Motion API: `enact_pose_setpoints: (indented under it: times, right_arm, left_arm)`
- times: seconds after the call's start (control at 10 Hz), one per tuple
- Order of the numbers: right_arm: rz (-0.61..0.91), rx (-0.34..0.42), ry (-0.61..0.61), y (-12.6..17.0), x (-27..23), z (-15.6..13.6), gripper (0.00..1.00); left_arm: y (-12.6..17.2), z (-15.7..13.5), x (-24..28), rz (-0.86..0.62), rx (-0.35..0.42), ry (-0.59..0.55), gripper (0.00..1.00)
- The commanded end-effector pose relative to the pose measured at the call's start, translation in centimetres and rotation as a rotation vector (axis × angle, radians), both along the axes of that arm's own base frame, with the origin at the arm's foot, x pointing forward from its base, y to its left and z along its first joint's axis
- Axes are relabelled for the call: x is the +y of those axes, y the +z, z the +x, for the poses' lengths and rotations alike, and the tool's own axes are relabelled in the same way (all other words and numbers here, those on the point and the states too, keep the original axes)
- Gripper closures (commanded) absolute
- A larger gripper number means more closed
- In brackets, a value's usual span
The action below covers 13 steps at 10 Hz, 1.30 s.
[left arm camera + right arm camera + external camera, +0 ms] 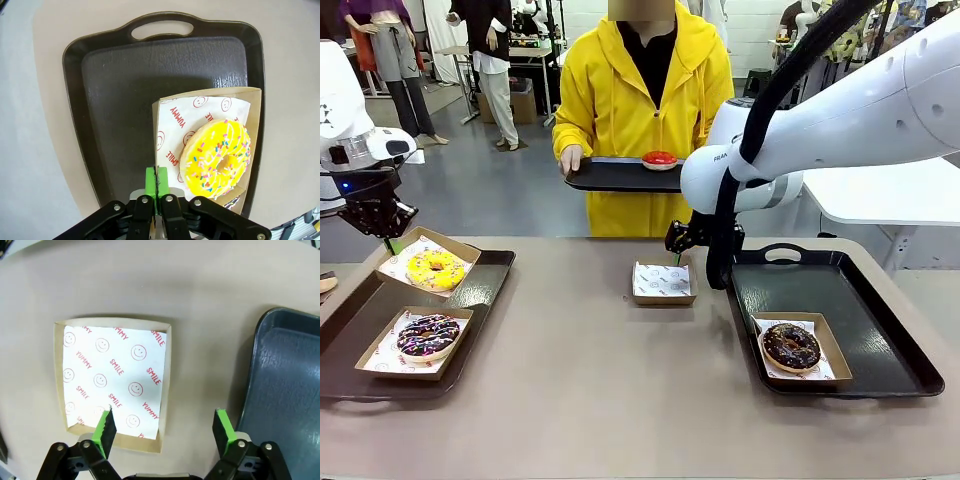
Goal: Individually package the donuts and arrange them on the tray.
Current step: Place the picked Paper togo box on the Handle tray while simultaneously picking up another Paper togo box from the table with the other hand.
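Observation:
A yellow-glazed donut [435, 268] [217, 157] with sprinkles lies in a paper-lined box held tilted over the left tray [490, 285]. In front of it a chocolate sprinkled donut [428, 335] sits in its own box. My left gripper [388, 240] [156, 180] is shut on the wall of the yellow donut's box, holding it. On the right tray [880, 330] a dark chocolate donut [791, 346] rests in a box. My right gripper [677, 252] [165, 426] hangs open over the right edge of an empty lined box [662, 282] [115, 382]. The person holds a small black tray [610, 176] carrying a red-glazed donut [659, 159].
The right tray's rim [260, 370] lies close to the right of the empty box. Bare table spreads across the middle and front. The person in a yellow hooded jacket [620, 90] stands at the far edge.

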State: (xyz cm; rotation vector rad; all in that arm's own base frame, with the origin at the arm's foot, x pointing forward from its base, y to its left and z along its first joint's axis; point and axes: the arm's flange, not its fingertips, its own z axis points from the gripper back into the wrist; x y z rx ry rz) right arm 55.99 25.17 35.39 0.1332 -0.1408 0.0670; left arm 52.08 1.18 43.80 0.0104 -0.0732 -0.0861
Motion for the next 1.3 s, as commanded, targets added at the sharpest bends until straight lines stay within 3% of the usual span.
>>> enact_pose_setpoints:
  times: [0.0, 0.1, 0.6, 0.9, 1.2]
  right_arm:
    - [-0.027, -0.058, -0.032, 0.3, -0.2, -0.8, 0.00]
    - [0.000, 0.000, 0.000, 0.0, 0.0, 0.0, 0.00]
    - [0.003, -0.007, -0.001, 0.0, -0.1, 0.0, 0.00]
    - [-0.058, -0.013, 0.002, -1.8, 1.0, -0.1, 0.00]
    - [-0.075, -0.003, -0.008, -3.1, 1.7, 0.3, 0.00]
  left_arm:
    - [0.2, -0.1, 0.1, 0.009, -0.002, -0.003, 0.99]
    - [0.2, -0.1, 0.1, 0.009, -0.002, -0.003, 0.99]
    - [0.0, 0.0, 0.0, 0.000, 0.000, 0.000, 0.99]
    - [-0.8, 1.7, 0.0, -0.069, -0.003, 0.099, 0.99]
    - [-1.8, 2.5, 0.1, -0.077, -0.002, 0.108, 0.99]
